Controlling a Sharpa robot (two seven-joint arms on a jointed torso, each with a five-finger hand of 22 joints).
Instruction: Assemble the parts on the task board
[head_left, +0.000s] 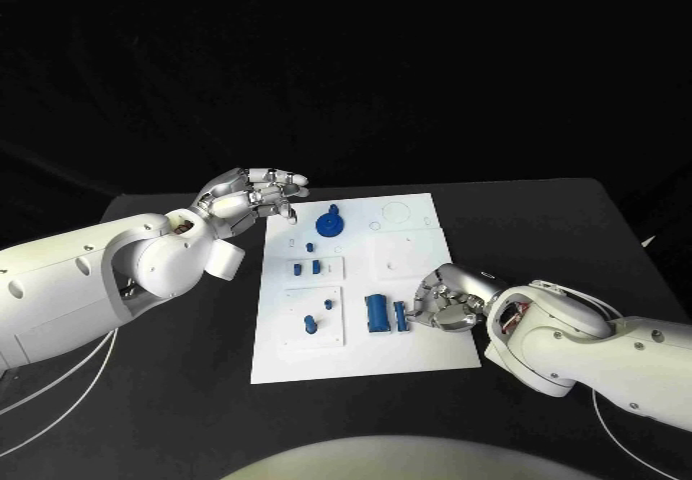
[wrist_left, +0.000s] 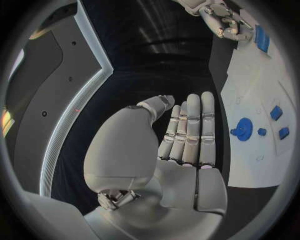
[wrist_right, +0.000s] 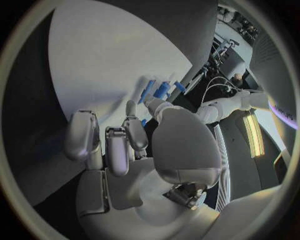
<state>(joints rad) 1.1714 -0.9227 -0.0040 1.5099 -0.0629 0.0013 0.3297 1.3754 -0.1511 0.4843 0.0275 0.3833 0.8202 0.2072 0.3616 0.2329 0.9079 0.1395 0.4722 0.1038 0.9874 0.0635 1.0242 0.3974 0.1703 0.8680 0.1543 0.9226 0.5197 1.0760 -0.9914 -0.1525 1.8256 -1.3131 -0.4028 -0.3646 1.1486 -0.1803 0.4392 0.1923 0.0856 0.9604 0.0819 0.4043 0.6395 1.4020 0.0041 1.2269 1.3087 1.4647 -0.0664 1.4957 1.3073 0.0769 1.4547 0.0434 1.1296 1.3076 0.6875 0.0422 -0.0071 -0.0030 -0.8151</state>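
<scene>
A black table (head_left: 562, 230) is lying beneath the fingers, and white cables (head_left: 58, 385) are trailing across it behind them.

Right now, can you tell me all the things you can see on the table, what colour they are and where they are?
table: one, black, under everything.
task board: one, white, middle of the table.
round part with a knob: one, blue, far end of the board.
small parts: a few, blue, on a raised square at the board's left side; exact count hard to tell.
oval part: one, blue, with a smaller blue piece beside it, on the near left square.
long block part: one, blue, near middle of the board, by the right hand.
left hand: silver, open, at the board's far left corner, holding nothing.
right hand: silver, at the board's right edge; a small blue part is at its fingertips, grip unclear.
</scene>
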